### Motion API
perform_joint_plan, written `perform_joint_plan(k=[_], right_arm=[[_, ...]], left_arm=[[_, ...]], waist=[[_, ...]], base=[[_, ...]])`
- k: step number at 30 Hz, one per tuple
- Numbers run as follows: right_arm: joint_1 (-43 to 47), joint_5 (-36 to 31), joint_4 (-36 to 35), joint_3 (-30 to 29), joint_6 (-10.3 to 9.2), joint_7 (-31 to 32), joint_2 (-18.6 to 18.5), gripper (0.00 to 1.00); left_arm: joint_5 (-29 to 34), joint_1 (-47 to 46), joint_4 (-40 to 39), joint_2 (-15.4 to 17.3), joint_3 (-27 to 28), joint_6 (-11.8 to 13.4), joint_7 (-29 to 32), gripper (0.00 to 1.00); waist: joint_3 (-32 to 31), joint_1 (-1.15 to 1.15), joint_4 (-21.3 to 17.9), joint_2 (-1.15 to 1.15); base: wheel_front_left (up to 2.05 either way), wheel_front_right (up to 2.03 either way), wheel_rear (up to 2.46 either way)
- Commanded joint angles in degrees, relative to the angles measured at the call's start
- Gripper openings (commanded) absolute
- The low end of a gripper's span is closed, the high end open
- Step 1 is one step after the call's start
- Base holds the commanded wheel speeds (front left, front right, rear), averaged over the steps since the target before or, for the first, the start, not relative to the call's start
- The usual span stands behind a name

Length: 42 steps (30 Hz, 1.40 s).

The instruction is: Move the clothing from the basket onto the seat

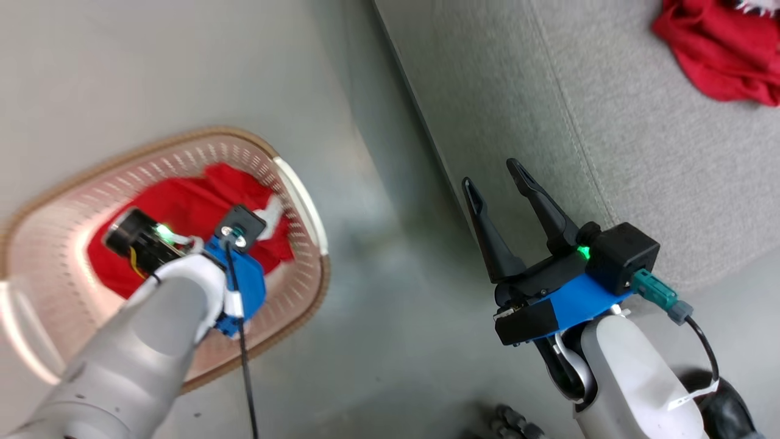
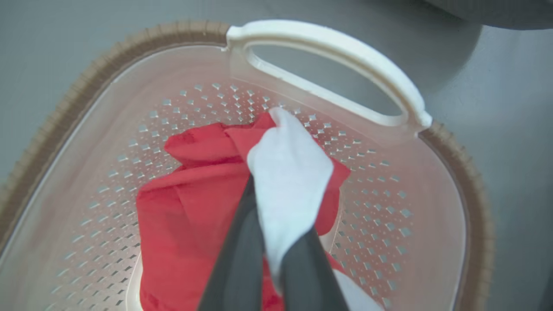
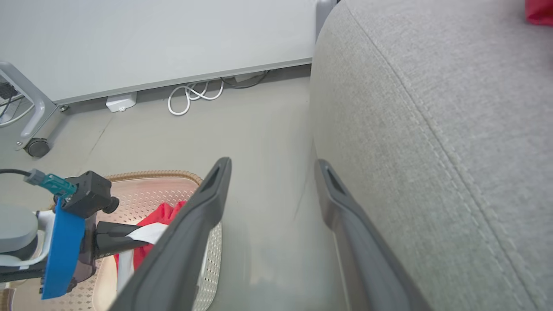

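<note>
Left gripper [image 2: 273, 209] is reaching down inside the basket [image 1: 201, 130], and its jaws are clenching on cloth: two dark fingers [image 2: 242, 259] are pinching a white fold of the red-and-white garment [image 1: 186, 210]. From the left wrist view, that white fold is bunching up above the fingers, with red cloth spreading out to the left and behind it. The garment is lying in the basket, heaped over the perforated bottom and leaning toward the end with the white handle [image 2: 345, 49]. The basket itself is sitting on the grey floor [image 1: 378, 305], well to the left of the seat [image 1: 609, 122], with a strip of bare floor running between them.

Over on the other side, the right gripper [image 1: 492, 175] is hanging with its jaws spread wide and nothing between them. It is hovering just beside the near edge of the seat, fingers pointing along that edge, apart from the cushion as far as I can tell. In the right wrist view its two fingers are framing the floor and the seat's rounded side, and the stitched seam is running up the grey fabric.

Up on the seat, the other red garment [image 1: 719, 52] is lying crumpled near the far right corner of the head view, partly cut off by the edge.

Past the basket, a white cable [image 3: 194, 93] is lying looped on the floor, and a caster [image 3: 36, 147] is standing off to the left.
</note>
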Motion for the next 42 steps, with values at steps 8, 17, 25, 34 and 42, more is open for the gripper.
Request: perform_joint_plan(k=[8, 17, 25, 34, 42], right_arm=[[2.2, -2.7, 0.1, -1.9, 0.01, 2.8, 0.0, 1.0], [7.5, -3.0, -1.5, -3.4, 0.01, 7.1, -1.8, 1.0], [13.1, -2.3, -3.6, -4.7, 0.01, 10.1, -2.3, 1.0], [19.1, -1.7, -5.4, -6.4, 0.01, 12.6, -1.5, 1.0], [21.3, -1.9, -6.7, -7.0, 0.01, 13.7, -0.8, 1.0]], left_arm=[[-2.4, 3.9, -0.6, -4.4, -0.5, 0.0, -4.3, 0.0], [-5.3, 7.8, -3.2, -8.7, 0.1, 0.0, -6.5, 0.0], [-7.8, 10.7, -7.7, -10.2, 4.1, 0.0, -6.8, 0.0], [-8.5, 12.5, -12.8, -10.6, 9.3, 0.2, -6.8, 0.0], [-9.2, 10.3, -16.1, -11.2, 11.9, 0.1, -6.8, 0.0]], waist=[[-13.5, 0.01, 7.8, 0.0], [-25.7, 0.01, 14.7, 0.0], [-35.2, 0.01, 19.5, 0.0], [-42.9, 0.01, 24.3, 0.0], [-45.3, 0.01, 27.3, 0.0]], base=[[0.0, 0.0, 0.0], [0.0, 0.0, 0.0], [0.0, 0.0, 0.0], [0.0, 0.0, 0.0], [0.0, 0.0, 0.0]])
